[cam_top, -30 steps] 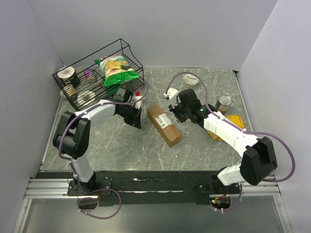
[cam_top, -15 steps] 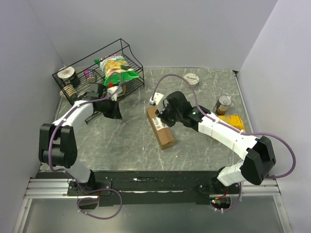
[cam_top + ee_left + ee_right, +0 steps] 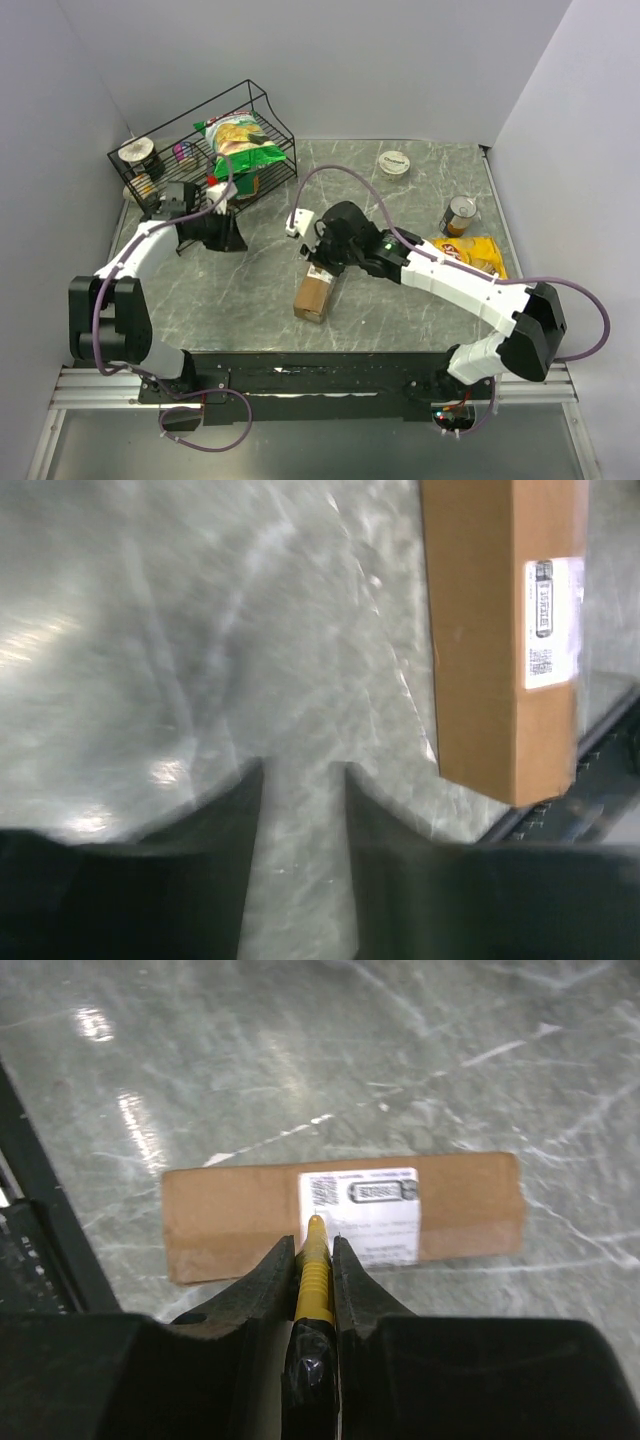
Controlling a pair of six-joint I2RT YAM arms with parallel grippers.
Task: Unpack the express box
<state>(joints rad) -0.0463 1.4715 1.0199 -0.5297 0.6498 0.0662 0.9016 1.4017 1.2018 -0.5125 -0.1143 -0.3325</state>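
The express box (image 3: 313, 295), a long brown carton with a white label, lies flat on the marble near the table's front edge. It also shows in the left wrist view (image 3: 500, 640) and the right wrist view (image 3: 340, 1215). My right gripper (image 3: 322, 260) hovers over its far end, shut on a yellow-handled tool (image 3: 314, 1265) whose tip points at the label (image 3: 362, 1212). My left gripper (image 3: 236, 238) is off to the left, beside the wire basket. Its fingers (image 3: 240, 810) stand apart over bare marble, with nothing between them.
A black wire basket (image 3: 280, 118) at the back left holds a green and yellow chip bag (image 3: 240, 140) and cans. A white round tub (image 3: 394, 163), a tin can (image 3: 461, 215) and a yellow bag (image 3: 470, 255) sit at the right. A black rail (image 3: 40, 1200) borders the front edge.
The box has slid and turned toward the front edge, with my right gripper following over it. My left arm swung back left to the basket and its jaws opened.
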